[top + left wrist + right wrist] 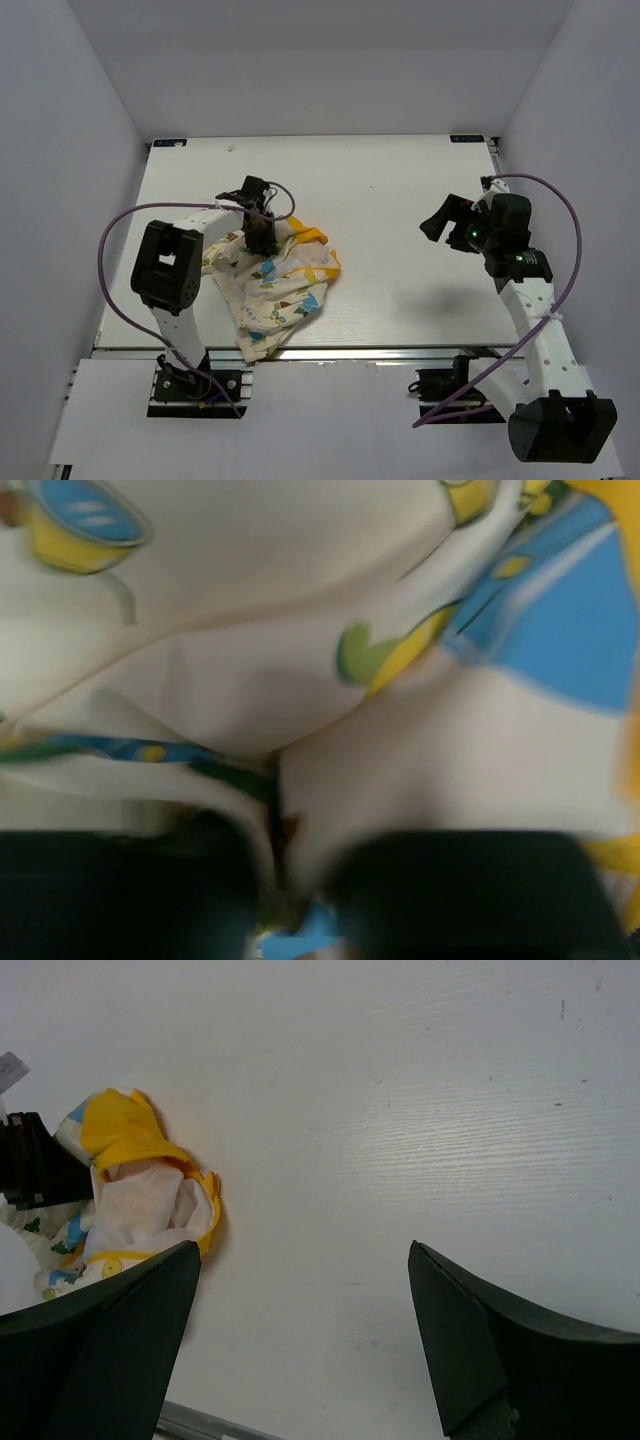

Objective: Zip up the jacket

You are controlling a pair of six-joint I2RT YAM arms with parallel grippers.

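The jacket (277, 290) lies crumpled on the left half of the table, cream with blue, green and yellow prints and a yellow-orange edge toward the right. My left gripper (263, 238) points down into its upper middle. In the left wrist view the fabric (330, 660) fills the frame and a fold of it lies between my dark fingers (440, 890), which are closing on it. My right gripper (438, 222) hovers open and empty over bare table at the right. In the right wrist view the jacket (140, 1190) lies far left of its spread fingers (480, 1350).
The white table (390, 200) is boxed in by grey-white walls on three sides. Its metal front rail (330, 352) runs below the jacket. Purple cables loop from both arms.
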